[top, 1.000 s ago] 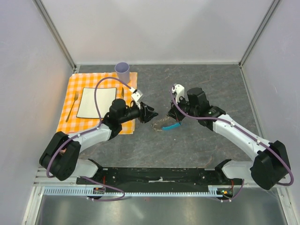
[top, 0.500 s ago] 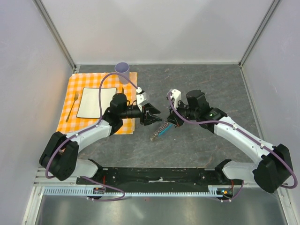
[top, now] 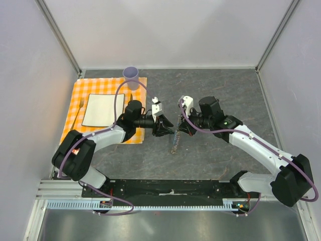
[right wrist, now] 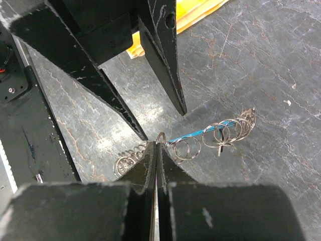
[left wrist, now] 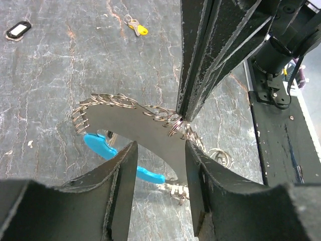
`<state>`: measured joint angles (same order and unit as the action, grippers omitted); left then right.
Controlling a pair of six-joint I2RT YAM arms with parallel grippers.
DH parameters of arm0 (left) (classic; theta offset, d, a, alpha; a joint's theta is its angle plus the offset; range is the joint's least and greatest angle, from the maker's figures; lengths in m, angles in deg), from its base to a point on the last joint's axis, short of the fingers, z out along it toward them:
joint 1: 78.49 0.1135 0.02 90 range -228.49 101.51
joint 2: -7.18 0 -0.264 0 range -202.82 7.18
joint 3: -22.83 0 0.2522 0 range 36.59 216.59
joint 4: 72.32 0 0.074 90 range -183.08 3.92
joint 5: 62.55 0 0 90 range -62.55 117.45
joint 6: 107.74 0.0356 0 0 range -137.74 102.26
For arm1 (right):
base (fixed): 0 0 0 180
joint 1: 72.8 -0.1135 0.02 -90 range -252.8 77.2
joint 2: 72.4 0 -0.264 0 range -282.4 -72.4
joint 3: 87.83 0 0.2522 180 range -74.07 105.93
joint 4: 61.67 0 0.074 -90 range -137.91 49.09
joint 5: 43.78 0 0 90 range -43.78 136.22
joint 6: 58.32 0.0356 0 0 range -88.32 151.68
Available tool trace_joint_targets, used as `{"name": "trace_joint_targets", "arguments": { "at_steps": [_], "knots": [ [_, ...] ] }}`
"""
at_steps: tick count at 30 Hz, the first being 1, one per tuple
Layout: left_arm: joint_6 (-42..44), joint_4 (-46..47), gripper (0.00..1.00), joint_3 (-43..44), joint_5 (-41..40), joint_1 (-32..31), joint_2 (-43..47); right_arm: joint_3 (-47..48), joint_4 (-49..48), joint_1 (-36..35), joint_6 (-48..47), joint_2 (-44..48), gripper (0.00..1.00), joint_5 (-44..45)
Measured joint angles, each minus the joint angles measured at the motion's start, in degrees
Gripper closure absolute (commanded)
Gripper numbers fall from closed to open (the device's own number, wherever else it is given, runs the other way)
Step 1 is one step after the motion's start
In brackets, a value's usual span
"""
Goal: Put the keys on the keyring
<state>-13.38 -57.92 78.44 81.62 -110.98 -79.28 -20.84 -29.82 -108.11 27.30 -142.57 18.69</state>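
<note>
The keyring [top: 174, 143] is a grey metal chain loop with a blue plastic section [left wrist: 114, 154]. It hangs from my right gripper [top: 179, 129], which is shut on one of its rings [right wrist: 160, 136] above the table. My left gripper [top: 169, 130] is open, level with the right one and just left of it. Its fingers [left wrist: 123, 170] point at the hanging chain without touching it. A yellow key [left wrist: 136, 29] and a black tag key with a white centre [left wrist: 17, 30] lie on the table beyond, seen only in the left wrist view.
An orange checked cloth [top: 75, 123] at the left carries a white plate [top: 103, 109] and a fork [top: 76, 116]. A purple cup [top: 131, 76] stands at its far corner. Grey walls enclose the table on three sides.
My right gripper has turned the keyring, which it already held off the table. My left gripper has moved right, up close to the right gripper and the chain.
</note>
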Motion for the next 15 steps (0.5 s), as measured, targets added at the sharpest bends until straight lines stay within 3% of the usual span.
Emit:
{"name": "trace_joint_targets", "arguments": {
  "at_steps": [15],
  "knots": [
    [-0.22, 4.26, 0.61, 1.51, 3.30, 0.00, -4.44, -0.02, -0.44, -0.11, 0.02, 0.00, 1.00, 0.22]
  ]
}}
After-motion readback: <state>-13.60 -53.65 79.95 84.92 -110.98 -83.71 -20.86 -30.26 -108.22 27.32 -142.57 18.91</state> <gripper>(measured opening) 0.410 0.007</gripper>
